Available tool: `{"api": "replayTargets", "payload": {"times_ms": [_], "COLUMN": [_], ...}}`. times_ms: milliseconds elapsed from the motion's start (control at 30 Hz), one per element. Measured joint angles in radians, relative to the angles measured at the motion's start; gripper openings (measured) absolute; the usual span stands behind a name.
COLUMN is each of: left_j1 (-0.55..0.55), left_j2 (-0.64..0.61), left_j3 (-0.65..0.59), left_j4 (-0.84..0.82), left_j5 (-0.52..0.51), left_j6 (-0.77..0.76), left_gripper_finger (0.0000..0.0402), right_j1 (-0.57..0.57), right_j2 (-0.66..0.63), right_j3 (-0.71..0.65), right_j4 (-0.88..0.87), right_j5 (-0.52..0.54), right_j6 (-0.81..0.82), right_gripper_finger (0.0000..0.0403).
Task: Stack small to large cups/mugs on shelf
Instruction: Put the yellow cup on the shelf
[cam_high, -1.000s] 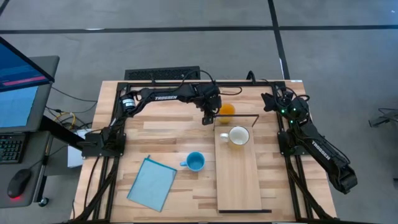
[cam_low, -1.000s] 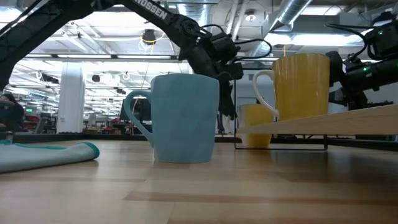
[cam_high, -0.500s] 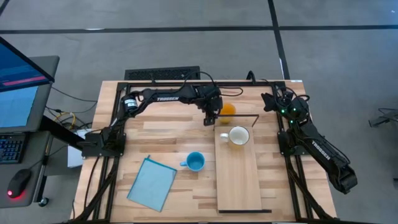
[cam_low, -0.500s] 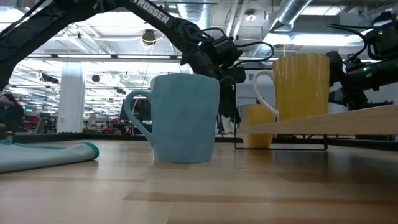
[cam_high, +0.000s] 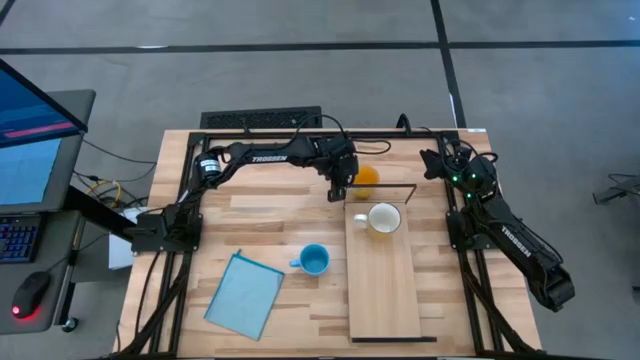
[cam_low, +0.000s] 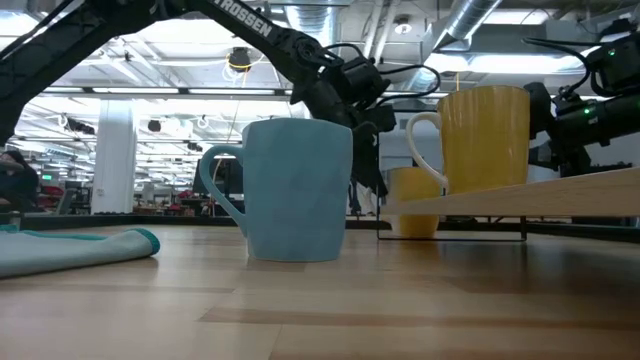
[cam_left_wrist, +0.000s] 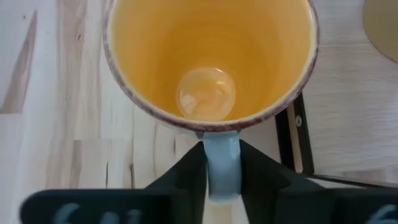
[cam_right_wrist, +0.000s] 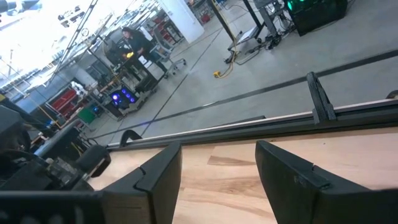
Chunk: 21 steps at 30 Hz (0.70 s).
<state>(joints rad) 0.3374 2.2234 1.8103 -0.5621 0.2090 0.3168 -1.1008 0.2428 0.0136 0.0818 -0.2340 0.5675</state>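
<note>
The orange mug (cam_high: 367, 178) stands upright on the table, just beyond the far end of the shelf (cam_high: 385, 290). My left gripper (cam_high: 343, 187) is at the mug's left side and is shut on its handle. In the left wrist view I look down into the orange mug (cam_left_wrist: 211, 68). The cream mug (cam_high: 384, 218) stands on the shelf's far end. The light blue mug (cam_high: 315, 260) stands on the table left of the shelf. My right gripper (cam_high: 433, 160) waits open near the table's far right corner. My left gripper (cam_left_wrist: 222, 180) pinches the orange mug's pale handle (cam_left_wrist: 222, 163) between its two fingers (cam_left_wrist: 186, 180). They come at it from the table's left, slanting down. The mug (cam_low: 412, 205) stands upright with its base on the table.
A flat light blue cloth (cam_high: 245, 293) lies near the table's near left. The shelf's thin dark frame (cam_left_wrist: 298, 137) stands right beside the orange mug. A black bar (cam_high: 262, 120) lies at the far edge. Bare tabletop shows left of the blue mug.
My left gripper has edged a little toward the orange mug and has kept still since. The mugs have not moved.
</note>
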Motion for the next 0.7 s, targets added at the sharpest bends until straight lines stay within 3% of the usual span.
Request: {"api": "replayTargets", "payload": {"times_ms": [100,700], "left_j1": [0.0,0.005], "left_j2": [0.0,-0.012], "left_j3": [0.0,0.007], "left_j4": [0.0,-0.049], "left_j5": [-0.007,-0.012], "left_j6": [0.001,-0.05], "left_gripper_finger": [0.0043,0.0044], "right_j1": [0.0,0.0], "right_j2": [0.0,0.0], "right_j3": [0.0,0.0], "right_j4": [0.0,-0.008], "right_j5": [0.0,0.0], "right_j6": [0.0,0.0], "right_gripper_finger": [0.0226,0.0226]}}
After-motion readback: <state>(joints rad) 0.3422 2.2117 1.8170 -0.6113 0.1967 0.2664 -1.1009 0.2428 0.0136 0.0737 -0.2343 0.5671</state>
